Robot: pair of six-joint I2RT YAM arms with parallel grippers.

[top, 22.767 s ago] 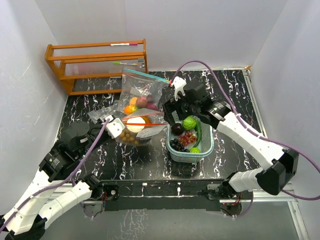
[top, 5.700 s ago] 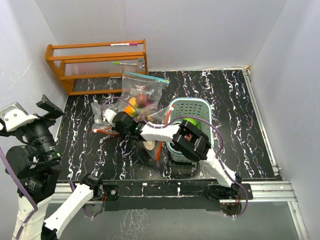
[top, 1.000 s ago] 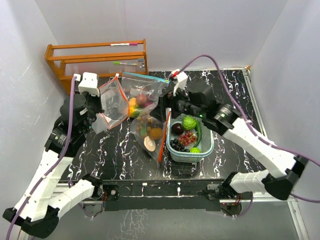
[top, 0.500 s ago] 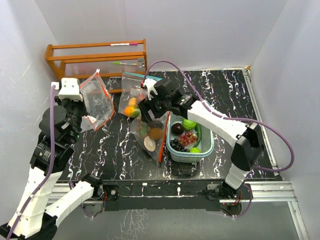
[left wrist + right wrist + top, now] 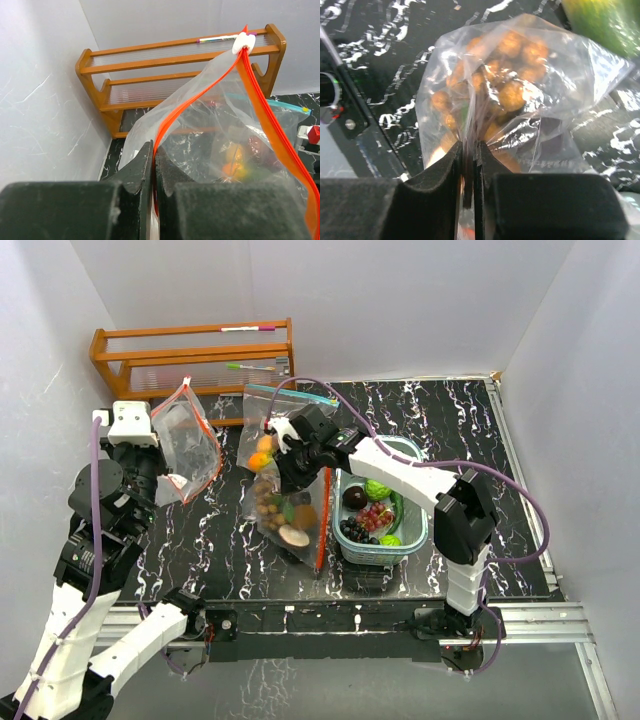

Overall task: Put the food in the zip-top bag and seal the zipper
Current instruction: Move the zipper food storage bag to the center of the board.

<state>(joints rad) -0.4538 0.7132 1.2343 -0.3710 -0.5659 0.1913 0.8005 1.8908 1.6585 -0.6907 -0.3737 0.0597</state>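
wide view first: the black marbled table point(image 5: 480, 440) has the wooden rack point(image 5: 190, 365) at the back and the teal basket point(image 5: 422, 530) near the middle. that basket is where the loose food point(image 5: 377, 489) sits, a green piece, grapes and a dark one, handy to your right arm. your left gripper point(image 5: 153, 150) is pinched tight on the orange zipper lip of the empty bag point(image 5: 215, 130), lifted off the table so its mouth hangs spread, which looks like a way to present an opening for loading. your right gripper point(image 5: 468, 150) is clamped on the film of the filled bag point(image 5: 520, 85), lying on the table just beside the basket with nuts bunched toward the left. behind it a third bag point(image 5: 290, 420) holding orange fruit lies on the table. smallest bit: the white slider point(image 5: 243, 41) sits at the far end of the zipper, so the empty bag reads as unsealed.
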